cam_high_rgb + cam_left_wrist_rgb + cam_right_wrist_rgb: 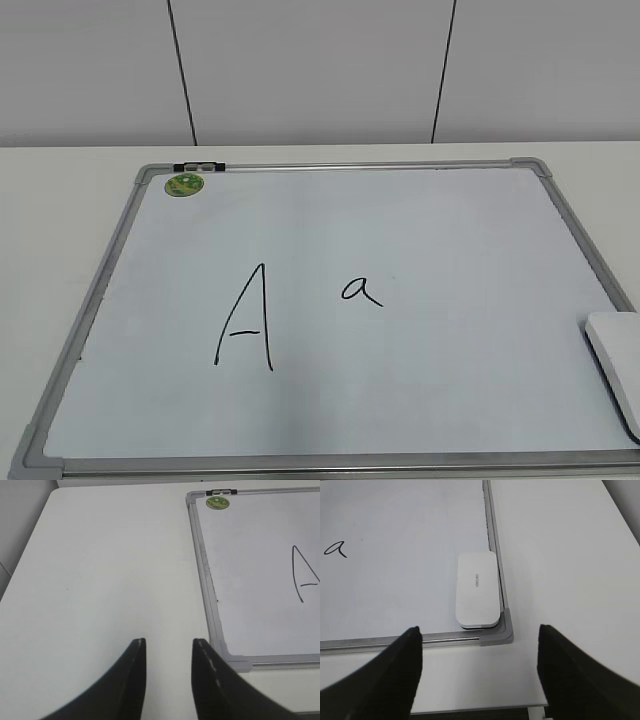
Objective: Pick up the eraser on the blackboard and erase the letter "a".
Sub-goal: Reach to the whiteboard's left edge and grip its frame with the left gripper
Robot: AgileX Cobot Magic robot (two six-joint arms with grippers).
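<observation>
Right claw (479, 672) hangs spread wide, empty, well away from the eraser (477, 590) lying flat in the whiteboard (492, 555) corner. You'd likely find it light, rigid and slick; pinch its long sides. Left claw (169, 672), parted, idles over the counter (100, 570).

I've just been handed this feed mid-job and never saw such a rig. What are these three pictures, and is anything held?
It is a two-armed robot at a table. One camera looks across the whiteboard, where a tall A and the letter "a" are written. The other two sit on the wrists. The left gripper hangs over bare table beside the board, narrowly open. The right gripper is wide open well away from the eraser, which lies in the board's near right corner. Nothing is held.
</observation>
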